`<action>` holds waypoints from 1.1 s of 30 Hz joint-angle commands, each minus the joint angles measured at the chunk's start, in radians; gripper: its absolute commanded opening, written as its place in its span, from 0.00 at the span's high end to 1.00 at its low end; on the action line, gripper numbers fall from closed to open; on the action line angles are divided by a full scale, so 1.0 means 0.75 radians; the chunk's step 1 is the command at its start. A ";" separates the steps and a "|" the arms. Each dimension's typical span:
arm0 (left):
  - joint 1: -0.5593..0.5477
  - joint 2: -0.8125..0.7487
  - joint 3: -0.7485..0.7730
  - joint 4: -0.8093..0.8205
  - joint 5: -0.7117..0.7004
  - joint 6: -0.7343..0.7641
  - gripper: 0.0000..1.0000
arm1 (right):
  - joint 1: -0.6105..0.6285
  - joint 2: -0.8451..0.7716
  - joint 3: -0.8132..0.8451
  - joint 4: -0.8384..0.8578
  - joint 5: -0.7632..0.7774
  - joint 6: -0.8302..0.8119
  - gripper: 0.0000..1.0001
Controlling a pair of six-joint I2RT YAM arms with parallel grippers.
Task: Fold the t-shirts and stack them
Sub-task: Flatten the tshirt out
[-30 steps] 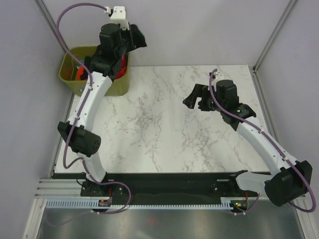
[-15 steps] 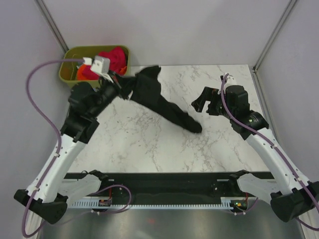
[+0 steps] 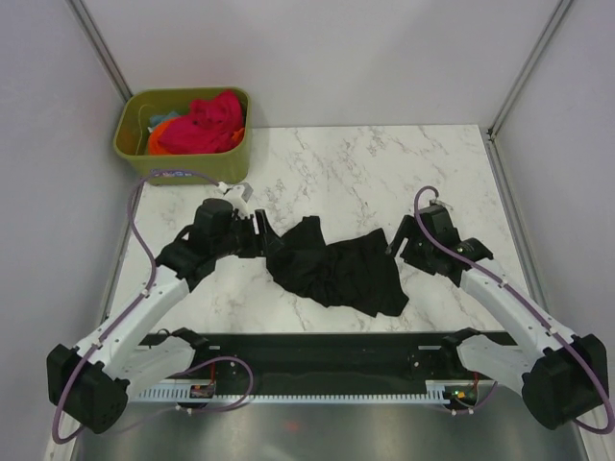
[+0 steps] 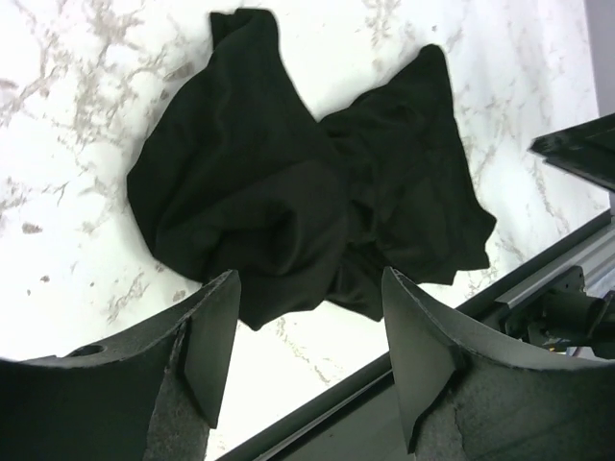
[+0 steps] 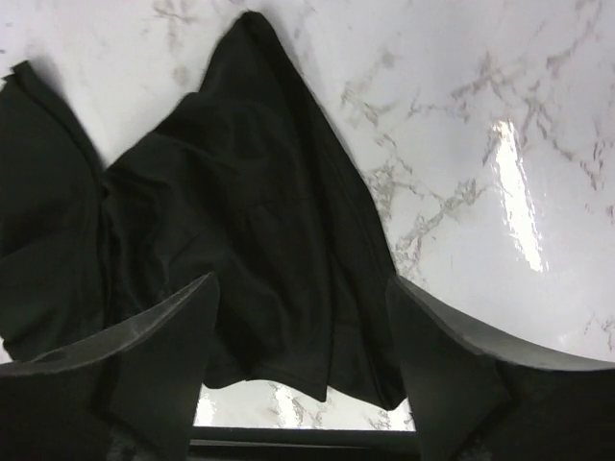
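Left pincer: jaws spread, nothing held, hanging at the 9 o'clock side of the black t-shirt.
Right pincer: jaws spread too, empty, at the shirt's 3 o'clock side.
Black t-shirt: crumpled heap on the marble table, toward 6 o'clock, near the front edge.
Other tees: pink-red tee bunched in the olive-green bin at 11 o'clock.
Risk: pinching overlapped folds would likely lift a bundle, not one layer; tugging toward 6 o'clock could slide cloth off the edge.

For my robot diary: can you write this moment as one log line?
black t-shirt: crumpled on table | left gripper: open, empty | right gripper: open, empty | folding: not begun
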 commanded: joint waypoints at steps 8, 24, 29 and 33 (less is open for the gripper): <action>-0.252 0.178 -0.063 0.089 0.003 -0.068 0.28 | 0.025 -0.025 -0.273 0.125 -0.106 0.339 0.41; -0.294 0.322 -0.086 0.169 -0.149 -0.057 0.68 | 0.395 -0.074 -0.345 0.158 -0.029 0.566 0.50; -0.294 0.222 -0.114 0.152 -0.212 -0.066 0.83 | 0.545 -0.041 -0.361 0.152 0.037 0.676 0.54; -0.294 0.201 -0.116 0.130 -0.210 -0.076 0.98 | 0.639 -0.025 -0.386 0.158 0.096 0.754 0.56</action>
